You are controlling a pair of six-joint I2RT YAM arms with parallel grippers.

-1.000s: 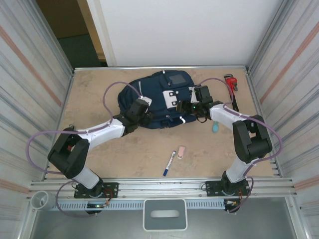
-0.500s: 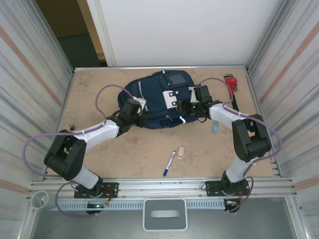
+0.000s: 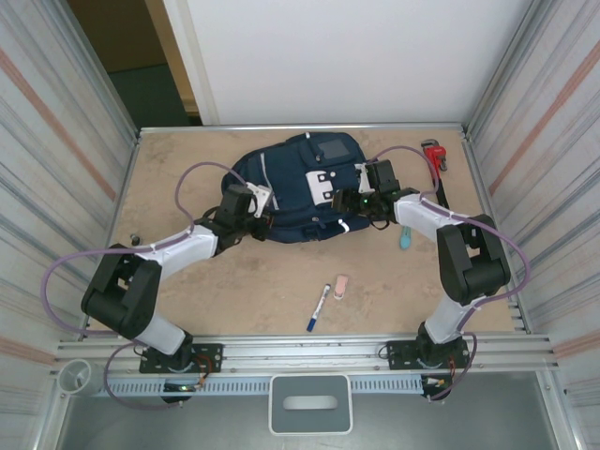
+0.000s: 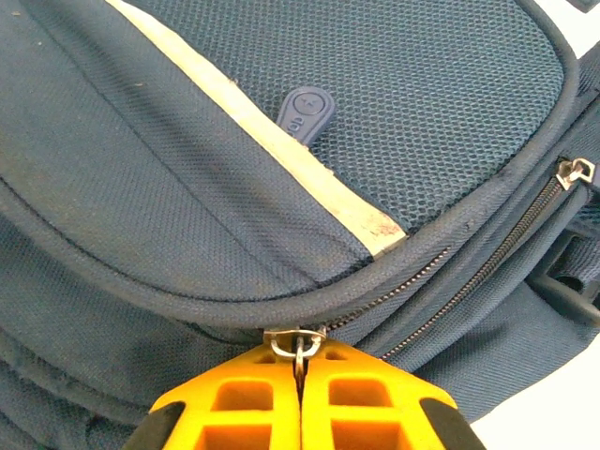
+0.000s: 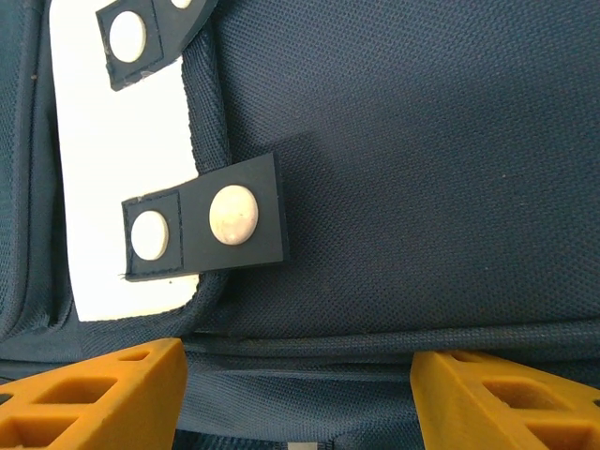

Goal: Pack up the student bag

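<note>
The student bag (image 3: 295,187), navy with white stripes and a white patch, lies flat at the back middle of the table. My left gripper (image 3: 255,208) is at its near-left edge. In the left wrist view the yellow jaws (image 4: 300,380) are shut on the metal zipper pull (image 4: 297,341) of the bag's (image 4: 403,112) curved zipper. My right gripper (image 3: 361,200) rests on the bag's right side. Its yellow fingers (image 5: 94,394) stand wide apart, with navy fabric (image 5: 403,141) and a piped seam across the gap (image 5: 300,403).
A blue-and-white marker (image 3: 318,307) and a pink eraser (image 3: 340,285) lie on the near part of the table. A teal item (image 3: 405,240) lies under the right forearm. A red pipe wrench (image 3: 433,155) lies at the back right corner. Striped curtains close both sides.
My left gripper turned a little and closed on the zipper pull. The right arm and the bag have stayed put.
</note>
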